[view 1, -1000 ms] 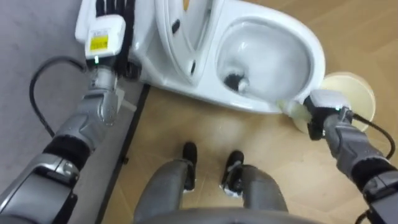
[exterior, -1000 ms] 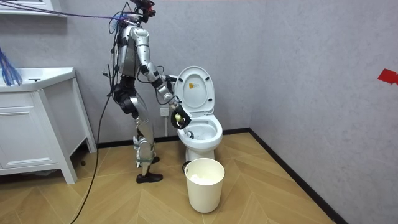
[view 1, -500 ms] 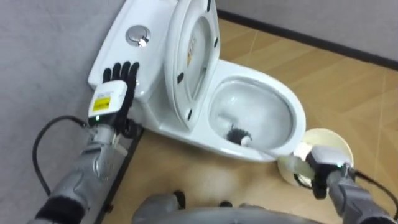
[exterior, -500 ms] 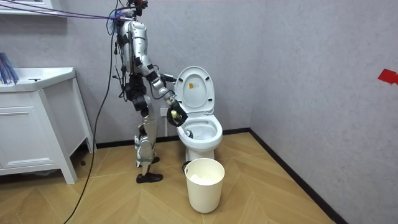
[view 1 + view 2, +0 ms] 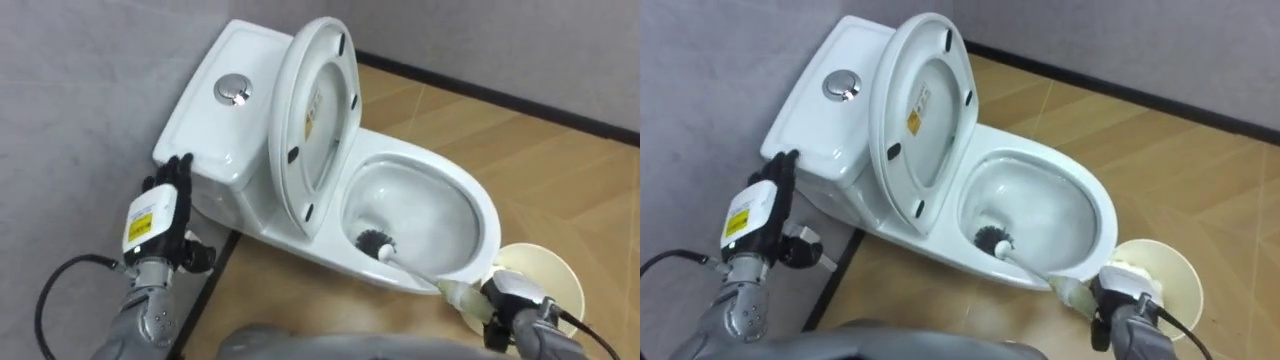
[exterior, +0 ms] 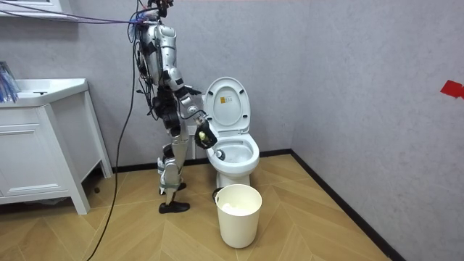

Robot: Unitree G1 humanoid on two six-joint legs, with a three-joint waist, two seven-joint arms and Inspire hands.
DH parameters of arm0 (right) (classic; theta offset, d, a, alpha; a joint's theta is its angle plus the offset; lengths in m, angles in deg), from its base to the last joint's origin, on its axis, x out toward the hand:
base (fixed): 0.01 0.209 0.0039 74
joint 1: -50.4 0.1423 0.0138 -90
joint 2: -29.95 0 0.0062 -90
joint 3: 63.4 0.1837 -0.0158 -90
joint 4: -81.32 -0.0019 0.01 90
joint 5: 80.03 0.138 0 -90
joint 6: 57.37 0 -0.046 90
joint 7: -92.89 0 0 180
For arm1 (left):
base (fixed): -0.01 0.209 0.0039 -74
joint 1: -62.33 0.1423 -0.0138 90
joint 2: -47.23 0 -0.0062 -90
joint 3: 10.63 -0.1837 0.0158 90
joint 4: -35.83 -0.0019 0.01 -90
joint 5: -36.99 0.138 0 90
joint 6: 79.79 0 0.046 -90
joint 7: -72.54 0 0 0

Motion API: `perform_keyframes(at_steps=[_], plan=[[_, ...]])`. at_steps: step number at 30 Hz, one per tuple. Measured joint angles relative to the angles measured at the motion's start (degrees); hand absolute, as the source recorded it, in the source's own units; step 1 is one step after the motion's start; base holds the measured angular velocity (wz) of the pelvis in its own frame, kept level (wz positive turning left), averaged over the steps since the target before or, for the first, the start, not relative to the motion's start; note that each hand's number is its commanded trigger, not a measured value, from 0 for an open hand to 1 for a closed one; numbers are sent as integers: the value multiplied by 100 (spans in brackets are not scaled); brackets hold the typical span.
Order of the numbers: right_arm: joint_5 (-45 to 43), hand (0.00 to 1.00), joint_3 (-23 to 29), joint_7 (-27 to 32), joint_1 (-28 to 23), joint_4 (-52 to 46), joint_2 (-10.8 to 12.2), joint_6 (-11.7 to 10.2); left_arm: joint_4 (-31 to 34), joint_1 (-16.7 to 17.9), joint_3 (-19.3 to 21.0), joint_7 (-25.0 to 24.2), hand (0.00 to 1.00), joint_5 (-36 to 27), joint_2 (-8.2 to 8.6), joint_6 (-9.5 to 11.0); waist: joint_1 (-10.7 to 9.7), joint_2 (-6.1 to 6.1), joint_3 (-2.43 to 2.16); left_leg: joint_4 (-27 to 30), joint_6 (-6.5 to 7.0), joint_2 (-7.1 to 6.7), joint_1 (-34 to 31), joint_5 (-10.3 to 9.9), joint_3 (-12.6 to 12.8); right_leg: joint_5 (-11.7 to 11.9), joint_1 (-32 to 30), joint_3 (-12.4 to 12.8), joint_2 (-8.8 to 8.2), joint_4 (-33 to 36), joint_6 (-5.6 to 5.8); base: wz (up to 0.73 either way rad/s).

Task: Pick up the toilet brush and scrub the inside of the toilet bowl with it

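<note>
Brush [image 5: 377, 243] head sits inside the toilet bowl [image 5: 480, 215]. The right hand [image 5: 510, 295] is clamped on its handle at the bowl's front rim. The left hand [image 5: 160, 205], fingers straight, is just beside the tank [image 5: 215, 120].

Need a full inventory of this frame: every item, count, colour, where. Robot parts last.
toilet: 1, white, against the grey wall, bowl open
lid: 1, white, raised against the cistern
cistern: 1, white, behind the bowl
flush button: 1, chrome, on top of the cistern
toilet brush: 1, dark bristles, pale handle, head inside the bowl
bucket: 1, cream, on the floor in front of the toilet
cabinet: 1, white, at the room view's left
red mark: 1, on the wall at the room view's right
floor: wood, tan
right hand: 1, holding the brush handle, above the bucket
left hand: 1, fingers straight, at the cistern's side
</note>
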Motion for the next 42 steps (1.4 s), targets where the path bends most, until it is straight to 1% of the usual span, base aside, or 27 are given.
perform_keyframes(at_steps=[2,4,5,7,10,12,14,15,16,19,22,23,25,26,27,28,29,31,32,34,35,36,37,38,39,41,42], plan=[[76,100,41,-61,16,106,0,-7,1,123,116,16,0,44,-1,41,18,-21,2,2,0,0,16,0,-12,-1,33,-33,-9,3,2,10],[162,100,86,-106,35,151,2,-17,-1,222,162,63,0,42,-2,39,25,-35,10,5,0,-14,35,0,-58,-6,91,-144,-24,-2,10,19],[269,100,143,-106,-32,236,10,-53,-35,268,163,131,0,51,15,45,45,-74,26,4,0,-20,51,0,-88,-25,128,-158,-25,-7,27,20],[421,100,224,-105,-48,319,49,-62,-101,366,190,236,0,45,54,50,121,-102,19,6,0,-64,71,0,-125,-40,162,-170,-28,-10,35,13],[565,100,423,-148,-101,408,166,-62,-342,608,275,404,0,30,64,51,124,-144,-1,19,0,-82,87,-1,-166,-69,191,-186,-34,-3,42,7],[718,100,486,-163,-119,483,186,-61,-663,646,308,430,0,29,77,24,119,-140,-3,15,0,-83,98,-4,-180,-77,197,-156,-37,-7,43,3],[1053,100,577,-227,-115,666,211,-56,-930,706,476,428,0,-28,207,-80,117,-89,-35,10,-3,-75,103,-38,-217,-83,199,-160,-28,-7,41,6],[1241,100,627,-239,-153,692,218,-54,-1102,716,561,424,0,-58,270,-109,118,-78,-43,10,2,-75,103,-49,-221,-85,203,-174,-28,1,45,8],[1336,100,649,-239,-175,692,221,-55,-1176,726,577,414,0,-101,280,-130,116,-75,-47,10,3,-76,106,-56,-223,-87,208,-178,-28,1,48,4],[1858,100,808,-243,-228,833,293,-45,-1609,748,605,280,0,-359,292,-241,93,-82,-31,-2,8,-80,185,-84,-214,-95,275,-156,-28,4,61,-2],[2329,100,886,-216,-292,852,375,5,-1881,753,624,50,0,-711,358,-416,-24,-75,-27,-6,14,-83,207,-91,-205,-100,299,-155,-27,4,69,0],[2509,100,985,-209,-317,851,399,-9,-1995,751,700,-51,0,-840,449,-453,-69,-73,-29,-13,18,-81,240,-93,-181,-100,320,-146,-24,12,70,-5],[2772,100,1109,-173,-364,849,436,-7,-2202,722,739,-194,0,-1081,523,-488,-120,-46,-22,-47,24,-78,294,-98,-120,-102,339,-93,-35,8,75,-13],[2923,100,1113,-146,-380,824,435,-8,-2315,717,739,-293,0,-1239,527,-507,-200,-41,-19,-48,23,-74,295,-104,-110,-102,338,-77,-38,7,74,-10],[3002,100,1124,-135,-392,809,435,-12,-2361,700,739,-334,0,-1330,527,-522,-232,-40,-18,-50,22,-71,296,-106,-106,-102,336,-67,-37,9,74,-10],[3192,100,1166,-97,-417,816,435,-30,-2454,644,745,-426,0,-1415,527,-561,-270,-19,-9,-64,20,-64,322,-114,-74,-102,333,26,-22,9,74,-21],[3315,100,1265,-53,-452,898,446,-76,-2616,561,761,-504,0,-1440,535,-584,-298,-20,-13,-112,20,-43,390,-115,4,-104,335,153,-10,12,70,-26],[3426,100,1446,59,-422,1013,493,-124,-2971,422,851,-612,0,-1437,573,-604,-388,16,-5,-143,22,3,458,-126,109,-107,345,291,2,23,66,-33],[3518,100,1547,136,-436,1056,534,-130,-3123,300,914,-704,0,-1448,593,-622,-425,19,-8,-148,21,7,492,-156,186,-107,344,378,21,26,64,-32],[3680,100,1606,251,-460,1055,601,-146,-3275,191,957,-767,0,-1545,604,-623,-553,11,-7,-146,19,12,515,-183,248,-107,330,492,75,26,59,-27],[3757,100,1614,303,-538,1050,621,-209,-3394,94,962,-781,0,-1542,619,-624,-595,11,-6,-147,20,21,546,-204,329,-104,327,564,87,27,55,-35],[3764,100,1609,306,-590,1041,626,-291,-3417,56,962,-786,0,-1539,636,-626,-670,20,-4,-147,22,31,589,-237,377,-104,341,648,98,28,55,-33],[3769,100,1603,306,-610,1036,630,-318,-3428,31,965,-791,0,-1538,643,-627,-693,22,-5,-148,21,39,597,-250,416,-104,346,692,106,29,55,-35],[3735,100,1600,307,-643,1017,668,-347,-3439,-48,966,-800,0,-1536,648,-627,-711,29,-3,-148,21,56,618,-276,506,-103,344,813,125,41,55,-35],[3717,100,1602,344,-661,1017,738,-362,-3443,-89,968,-801,0,-1536,647,-627,-730,27,-1,-158,21,89,658,-296,554,-103,340,906,140,87,54,-36],[3714,100,1603,406,-666,1016,824,-351,-3441,-184,968,-807,0,-1536,654,-626,-748,32,-1,-155,22,104,690,-338,683,-105,303,1106,167,122,52,-34],[3700,100,1602,442,-668,1016,848,-347,-3440,-245,966,-816,0,-1536,660,-624,-805,37,-2,-155,31,108,685,-354,740,-104,281,1141,170,127,53,-26]])
